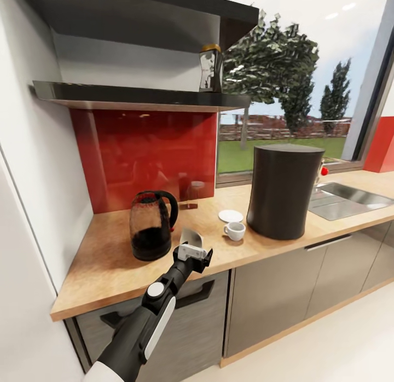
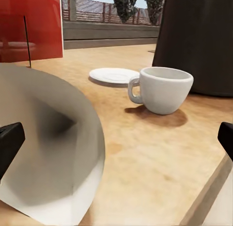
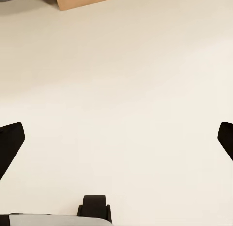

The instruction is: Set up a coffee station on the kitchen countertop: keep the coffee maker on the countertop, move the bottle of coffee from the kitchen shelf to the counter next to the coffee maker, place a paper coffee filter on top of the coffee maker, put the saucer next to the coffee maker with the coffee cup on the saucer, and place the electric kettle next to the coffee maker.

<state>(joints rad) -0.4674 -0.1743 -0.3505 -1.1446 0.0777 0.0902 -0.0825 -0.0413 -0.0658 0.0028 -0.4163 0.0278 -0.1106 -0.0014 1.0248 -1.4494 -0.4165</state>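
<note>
Nearest the left wrist camera, a paper coffee filter is seen as a pale grey-white cone with its open mouth turned toward the lens. From the head view it stands in front of the left gripper, over the front part of the countertop, just beside the electric kettle. The fingertips are set wide at the frame edges, and whether the filter is pinched or merely lies between them cannot be told.

It is judged to be very light, thin and easily crushed; a gentle hold on the rim or a folded edge would be best, since a hard squeeze would collapse it and a loose one could let it slip.

Just beyond it sits the white coffee cup, directly on the wood, with the white saucer near but apart. Behind them stands the tall dark coffee maker, whose flat top is where the filter belongs. The bottle of coffee remains on the shelf.

The right gripper is held wide, nothing between its tips, over pale floor.
</note>
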